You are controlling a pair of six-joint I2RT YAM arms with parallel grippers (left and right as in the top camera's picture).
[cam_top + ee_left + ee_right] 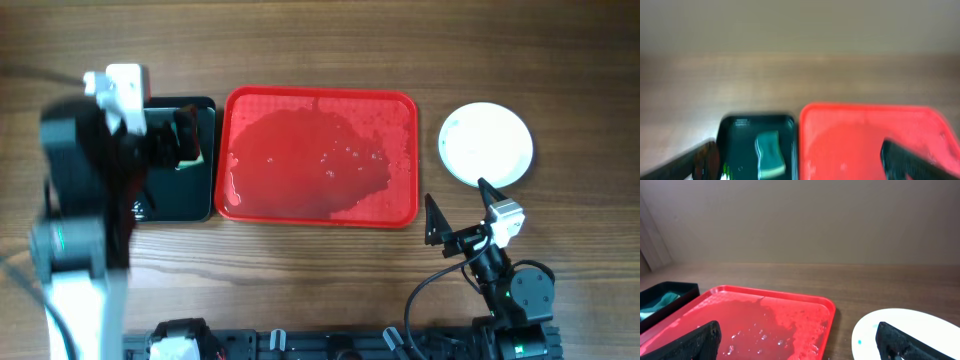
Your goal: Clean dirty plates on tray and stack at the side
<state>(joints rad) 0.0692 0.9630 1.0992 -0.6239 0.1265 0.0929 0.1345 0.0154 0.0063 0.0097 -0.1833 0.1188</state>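
Note:
The red tray (398, 200) lies mid-table, wet with foam, and holds no plates; it also shows in the left wrist view (865, 135) and the right wrist view (805, 307). A white plate (486, 145) lies on the table right of the tray, with a pale turquoise edge showing under its left side. It bears a small teal spot in the right wrist view (910, 325). My right gripper (462, 212) (797, 347) is open and empty, just in front of the tray's right corner and the plate. My left gripper (183, 140) (802, 167) is open and empty, blurred, over the black tray.
A black tray (200, 195) (735, 135) (665, 292) stands left of the red tray and touches it. A green sponge (771, 154) (657, 305) lies inside it. The left arm covers the table's left side.

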